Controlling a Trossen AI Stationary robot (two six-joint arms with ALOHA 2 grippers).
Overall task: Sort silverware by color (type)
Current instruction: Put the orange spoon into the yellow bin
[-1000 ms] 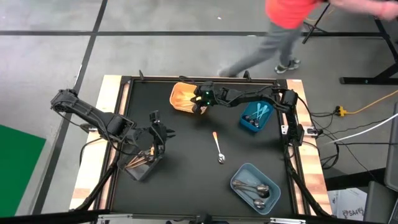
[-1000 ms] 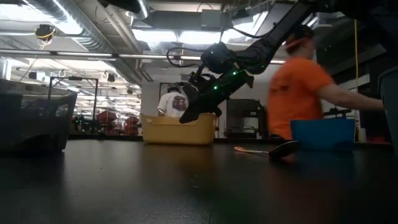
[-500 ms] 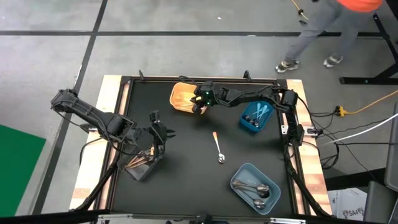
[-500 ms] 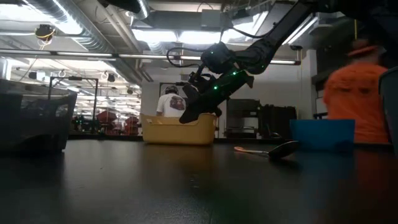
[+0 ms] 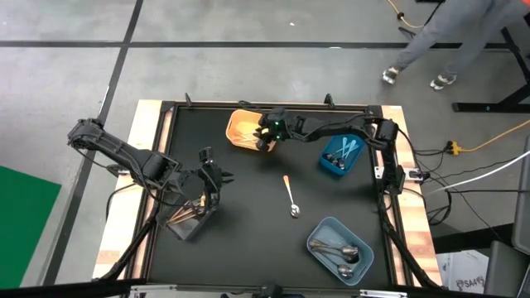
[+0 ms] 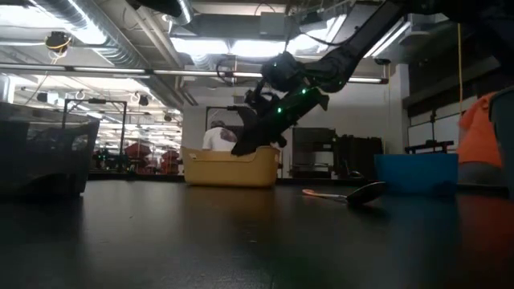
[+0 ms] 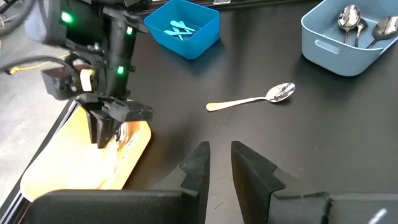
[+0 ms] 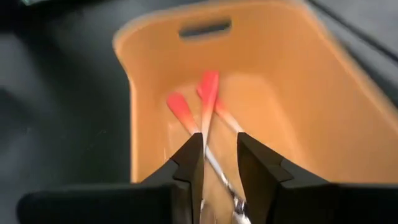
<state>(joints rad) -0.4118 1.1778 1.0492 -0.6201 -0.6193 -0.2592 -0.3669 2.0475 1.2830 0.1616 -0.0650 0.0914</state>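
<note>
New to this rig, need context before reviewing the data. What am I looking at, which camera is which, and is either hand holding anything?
Two dark robot arms work at a black table, sorting silverware into bins. One picture looks straight down, one looks level across the tabletop, and one camera rides on each wrist.

On the table: a yellow bin with orange-handled utensils, a blue bin with light-blue ones, a grey-blue bin with silver spoons, and a clear bin with bronze ones. One spoon with an orange handle lies loose mid-table.

The right hand hovers over the yellow bin, fingers apart, an orange-handled utensil lying just below between them. The left hand waits by the clear bin, fingers slightly apart, nothing between them.
</note>
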